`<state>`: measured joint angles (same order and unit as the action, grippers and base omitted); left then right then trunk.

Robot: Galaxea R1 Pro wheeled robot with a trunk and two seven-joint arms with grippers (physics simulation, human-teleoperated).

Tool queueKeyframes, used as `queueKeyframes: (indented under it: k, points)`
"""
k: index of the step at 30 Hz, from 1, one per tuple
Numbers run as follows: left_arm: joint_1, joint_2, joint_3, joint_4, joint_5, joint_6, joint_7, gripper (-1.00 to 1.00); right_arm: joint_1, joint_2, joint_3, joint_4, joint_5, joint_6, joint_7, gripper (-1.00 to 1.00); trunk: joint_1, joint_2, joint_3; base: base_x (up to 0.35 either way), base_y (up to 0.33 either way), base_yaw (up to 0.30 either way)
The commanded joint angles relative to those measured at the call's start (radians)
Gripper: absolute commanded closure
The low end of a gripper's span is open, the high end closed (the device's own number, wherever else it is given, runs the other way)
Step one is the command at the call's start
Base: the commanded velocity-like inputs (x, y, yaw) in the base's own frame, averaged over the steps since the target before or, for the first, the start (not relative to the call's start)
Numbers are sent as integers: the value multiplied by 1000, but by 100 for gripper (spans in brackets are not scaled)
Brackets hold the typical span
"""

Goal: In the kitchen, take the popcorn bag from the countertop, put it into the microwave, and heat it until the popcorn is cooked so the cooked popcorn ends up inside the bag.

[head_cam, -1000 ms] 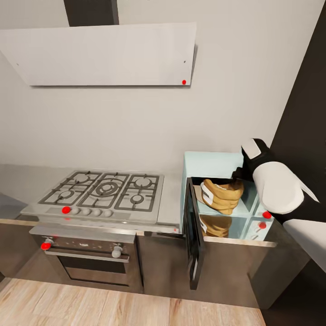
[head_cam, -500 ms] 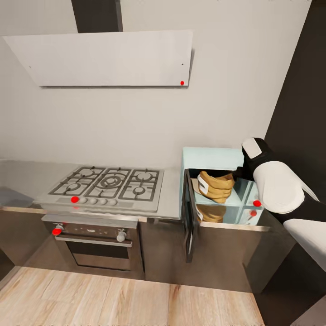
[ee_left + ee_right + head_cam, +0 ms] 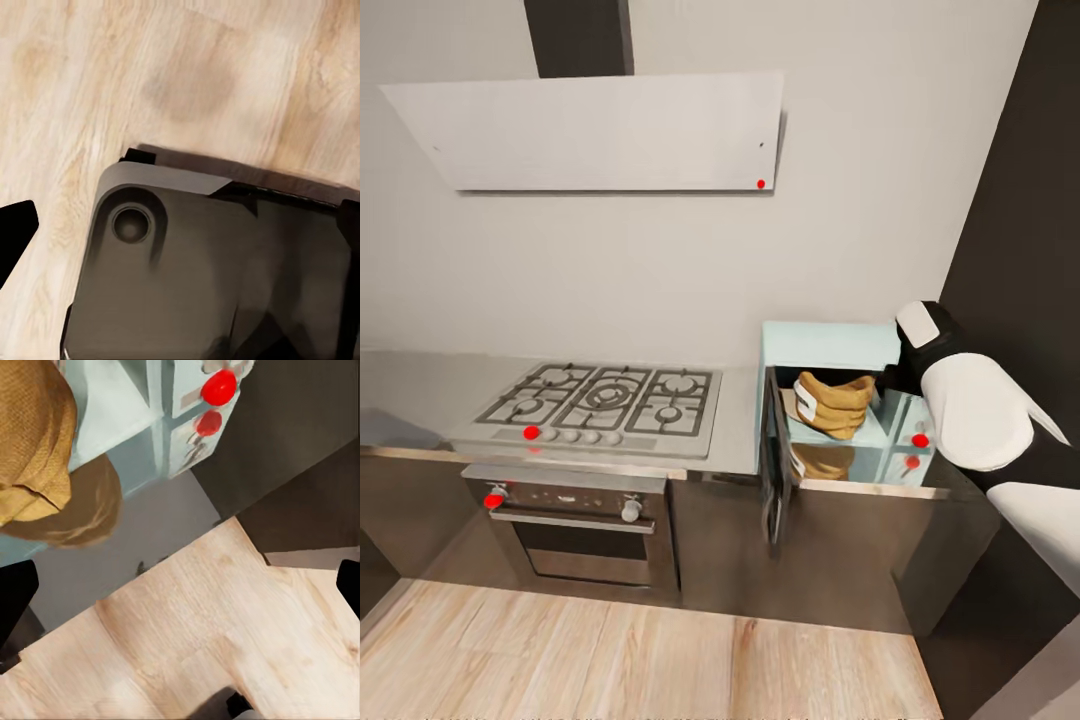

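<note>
The pale mint microwave (image 3: 830, 345) stands on the grey countertop (image 3: 745, 430) right of the hob, its dark door (image 3: 775, 465) swung open to the left. The tan popcorn bag (image 3: 835, 403) with its white label lies inside the cavity, a reflection beneath it. My right forearm (image 3: 970, 405) is at the microwave's right side. In the right wrist view the bag (image 3: 34, 442) and the red knobs (image 3: 220, 386) show beyond my right gripper (image 3: 180, 585), which is open and holds nothing. My left gripper (image 3: 180, 225) hangs open over the floor and my own base.
A gas hob (image 3: 605, 400) and a built-in oven (image 3: 580, 525) sit left of the microwave, a flat white hood (image 3: 600, 130) above them. A tall dark cabinet (image 3: 1030, 220) rises at the right. Light wood floor (image 3: 640, 660) runs along the cabinet fronts.
The whole head view has drawn back from the counter, so the hob and microwave look smaller and more floor shows. The bag stays in the microwave.
</note>
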<state>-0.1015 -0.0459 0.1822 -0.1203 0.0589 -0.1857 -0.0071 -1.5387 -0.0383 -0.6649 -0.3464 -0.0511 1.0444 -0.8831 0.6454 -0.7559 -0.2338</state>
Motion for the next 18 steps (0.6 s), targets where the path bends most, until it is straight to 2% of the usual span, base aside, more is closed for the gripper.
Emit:
queueKeyframes:
  k: [1, 4, 10, 18]
  points:
    - [1, 1, 2, 1, 7, 0, 1, -100, -7, -1, 1, 5, -7, 3, -9, -100, 0, -1, -2, -195, 0, 0]
    - [5, 7, 2, 1, 8, 1, 4, -100, 10, -2, 6, 22, -11, 3, -7, -100, 0, -1, -2, -276, 0, 0]
    - [6, 12, 2, 1, 11, 3, 4, -100, 44, -1, 6, 47, -12, 3, -4, -100, 0, -1, -2, -91, 0, 0]
    - [5, 11, 3, 1, 11, 3, 4, -100, 53, 2, 9, 49, -11, 3, -4, -100, 0, -1, -2, -296, 0, 0]
